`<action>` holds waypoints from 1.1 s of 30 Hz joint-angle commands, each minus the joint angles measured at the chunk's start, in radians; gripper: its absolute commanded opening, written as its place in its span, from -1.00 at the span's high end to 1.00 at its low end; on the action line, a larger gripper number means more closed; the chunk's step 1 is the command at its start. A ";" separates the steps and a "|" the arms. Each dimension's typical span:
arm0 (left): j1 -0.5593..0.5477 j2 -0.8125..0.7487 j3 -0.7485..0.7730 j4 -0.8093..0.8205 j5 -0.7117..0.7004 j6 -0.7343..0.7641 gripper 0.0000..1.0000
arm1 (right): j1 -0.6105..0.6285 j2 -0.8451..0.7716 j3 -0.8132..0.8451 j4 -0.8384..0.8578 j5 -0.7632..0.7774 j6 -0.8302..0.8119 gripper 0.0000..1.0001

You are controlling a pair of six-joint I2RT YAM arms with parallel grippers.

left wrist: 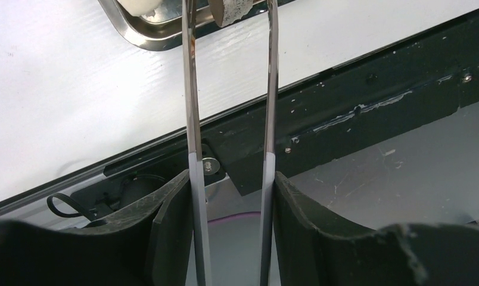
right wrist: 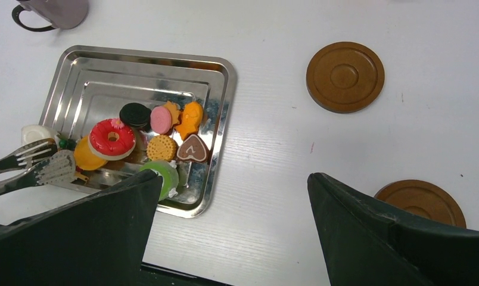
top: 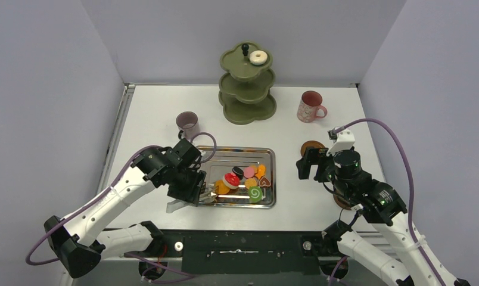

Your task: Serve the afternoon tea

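While the left gripper (left wrist: 231,190) clamps the arms of the metal tongs (left wrist: 192,113), the tong tips sit at the 8 o'clock corner of the rectangular shiny steel tray (right wrist: 226,113), beside the small colourful toy sweets (right wrist: 112,138). One white toy donut (top: 258,57) lies on the top tier of the olive-green three-tier stand (top: 247,89), at the tray's 12 o'clock. The right gripper (right wrist: 231,185) hangs with its fingers wide apart near two brown round coasters (right wrist: 345,76).

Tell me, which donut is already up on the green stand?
The cream donut, sitting on the top tier of the stand. The red-iced donut lies down in the steel tray.
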 commanded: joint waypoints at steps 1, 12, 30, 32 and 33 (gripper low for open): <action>-0.011 0.001 -0.005 0.004 0.029 0.007 0.21 | -0.006 0.011 0.047 0.034 0.033 -0.027 -1.00; -0.029 -0.007 -0.002 -0.012 0.012 0.000 0.63 | -0.006 -0.004 0.014 0.045 0.037 -0.017 -1.00; -0.031 0.017 0.009 -0.009 -0.012 -0.007 0.26 | -0.006 -0.014 0.025 0.036 0.046 -0.022 -1.00; -0.030 0.020 0.006 -0.002 -0.009 -0.004 0.22 | -0.006 -0.015 0.027 0.036 0.045 -0.022 -1.00; -0.031 0.022 0.006 -0.001 -0.011 -0.004 0.22 | -0.006 -0.017 0.028 0.035 0.045 -0.021 -1.00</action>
